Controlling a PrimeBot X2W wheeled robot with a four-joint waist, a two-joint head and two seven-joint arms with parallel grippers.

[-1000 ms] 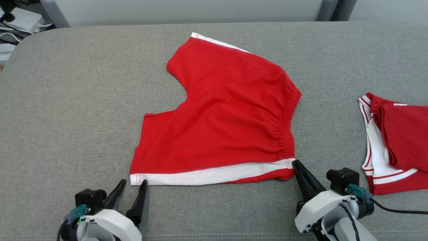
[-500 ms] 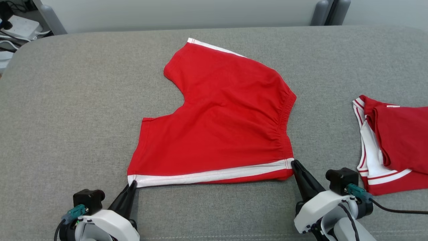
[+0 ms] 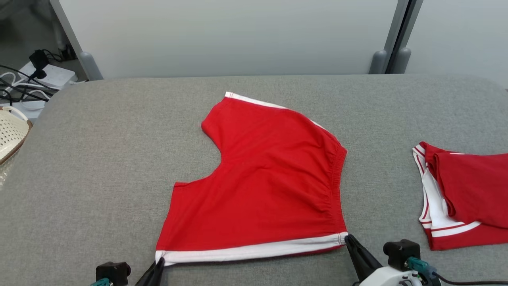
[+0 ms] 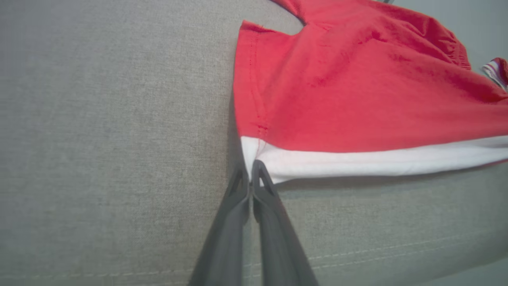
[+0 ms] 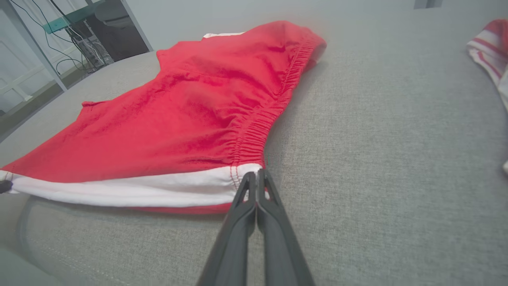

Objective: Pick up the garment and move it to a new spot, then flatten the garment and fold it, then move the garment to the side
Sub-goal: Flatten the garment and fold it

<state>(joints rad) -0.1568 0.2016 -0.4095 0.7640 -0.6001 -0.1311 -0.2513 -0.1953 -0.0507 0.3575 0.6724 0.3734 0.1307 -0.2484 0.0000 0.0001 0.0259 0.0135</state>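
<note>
Grey padded table [image 3: 99, 159], shorts [image 3: 270, 190] lying flat mid-table, legs toward 9 and 12 o'clock, waistband [image 3: 337, 186] toward 3.

My left gripper [image 4: 250, 169] is pinched closed on the hem corner at 7 o'clock, right on the white stripe [image 4: 377, 161]. My right gripper [image 5: 257, 176] is clamped on the waistband corner at 5 o'clock, on the same stripe. The near edge runs across the table between them.

Risks as I read it:
- Both bites are shallow, tips only on the very edge. A quick lift or a hard stretch could pull a corner free.
- Can't tell how many layers each pinch holds. The right wrist view shows red peeking under the stripe. If I've got the top layer only, the shorts open up instead of folding.
- The table cloth looks grippy. The far leg at 12 o'clock may drag and bunch if I pull low.
- Uneven travel between my arms would skew the fold line.
- Folded red-and-white top [image 3: 464, 194] sits at 3 o'clock, near. A wide swing that way could land on it.
- Basket [image 3: 12, 131] is off the edge at 9 o'clock, well apart, so low concern.
</note>
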